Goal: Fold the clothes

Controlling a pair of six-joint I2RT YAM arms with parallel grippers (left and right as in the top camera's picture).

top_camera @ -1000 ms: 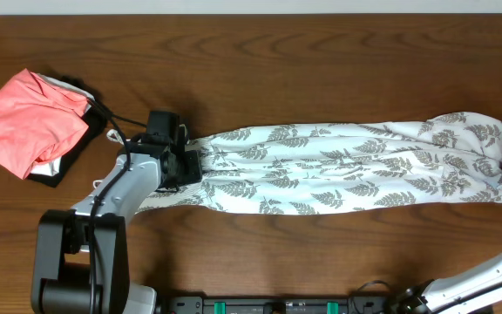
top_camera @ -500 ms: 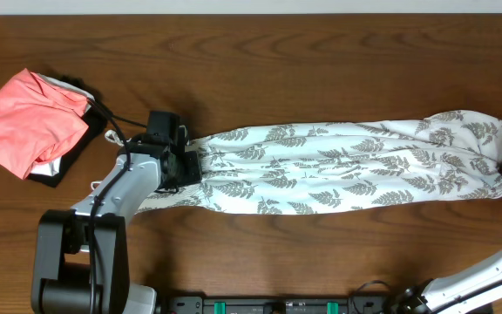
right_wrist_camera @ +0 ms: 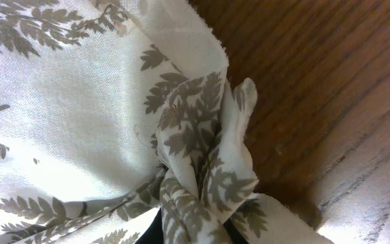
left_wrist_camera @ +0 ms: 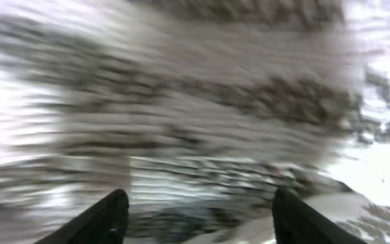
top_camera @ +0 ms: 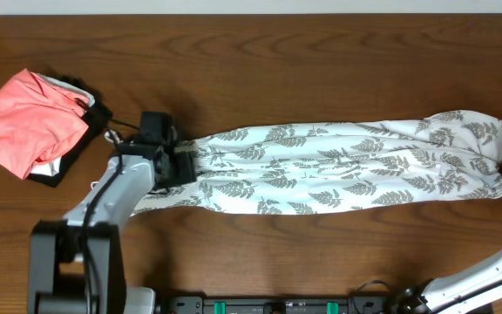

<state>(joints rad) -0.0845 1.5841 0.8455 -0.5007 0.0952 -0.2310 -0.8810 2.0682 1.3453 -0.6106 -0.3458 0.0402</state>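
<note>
left arm [top_camera: 116,194]: a pale grey curved link between black joints, on a boxy black base [top_camera: 66,262]. a thin black cable [top_camera: 118,125] loops beside the black left gripper [top_camera: 184,162], whose jaws are dark and tapered. right arm [top_camera: 482,277]: pale grey link. black rail [top_camera: 268,306] with green clips [top_camera: 220,307].

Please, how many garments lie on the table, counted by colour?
white fern-print dress: 1
coral-pink garment: 1
black garment: 1
Total: 3
</note>
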